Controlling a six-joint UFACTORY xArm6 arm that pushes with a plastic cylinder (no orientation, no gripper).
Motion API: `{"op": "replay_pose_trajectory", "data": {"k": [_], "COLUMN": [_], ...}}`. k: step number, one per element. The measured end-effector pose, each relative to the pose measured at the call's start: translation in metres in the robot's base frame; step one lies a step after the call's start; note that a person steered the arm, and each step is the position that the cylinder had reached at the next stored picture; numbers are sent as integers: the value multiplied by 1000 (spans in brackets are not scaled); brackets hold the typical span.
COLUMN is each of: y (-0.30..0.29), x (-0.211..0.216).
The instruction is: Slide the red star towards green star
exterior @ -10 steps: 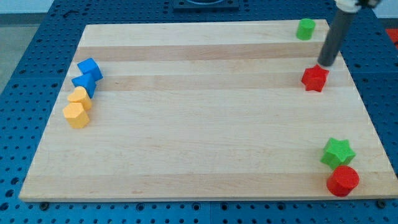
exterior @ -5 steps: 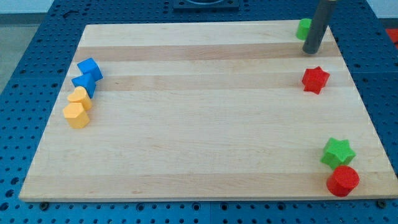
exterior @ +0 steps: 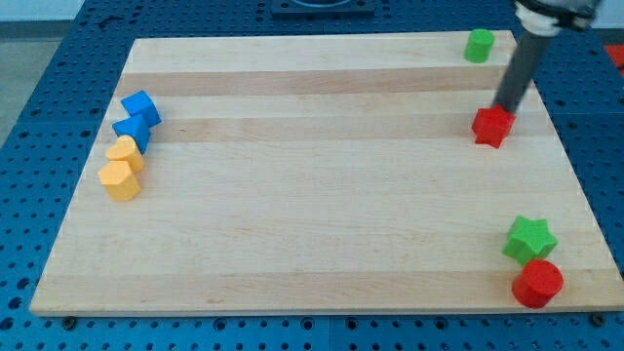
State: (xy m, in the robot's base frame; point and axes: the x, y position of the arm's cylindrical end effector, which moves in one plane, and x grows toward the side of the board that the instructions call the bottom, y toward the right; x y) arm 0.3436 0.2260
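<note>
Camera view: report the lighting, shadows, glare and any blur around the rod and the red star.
Camera view: even, soft lighting over the pale wooden board, no harsh glare; the red star-shaped block and green star-shaped block are sharp, casting only faint shadows; the dark rod looks slightly soft toward the view's top, my tip meeting the red star's upper edge.

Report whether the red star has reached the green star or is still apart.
Apart. The red star sits far up-board from the green star, with my tip at its top edge.

A pale wooden board (exterior: 322, 195) lies on a blue perforated table (exterior: 39, 117), which shows around all its edges.
</note>
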Motion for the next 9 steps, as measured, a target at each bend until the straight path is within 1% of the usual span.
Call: {"op": "replay_pose_trajectory", "data": {"k": [1,2,3,7,9], "y": [-7,-15,-16,-15,-15], "x": [-10,-6,31,123,136]}}
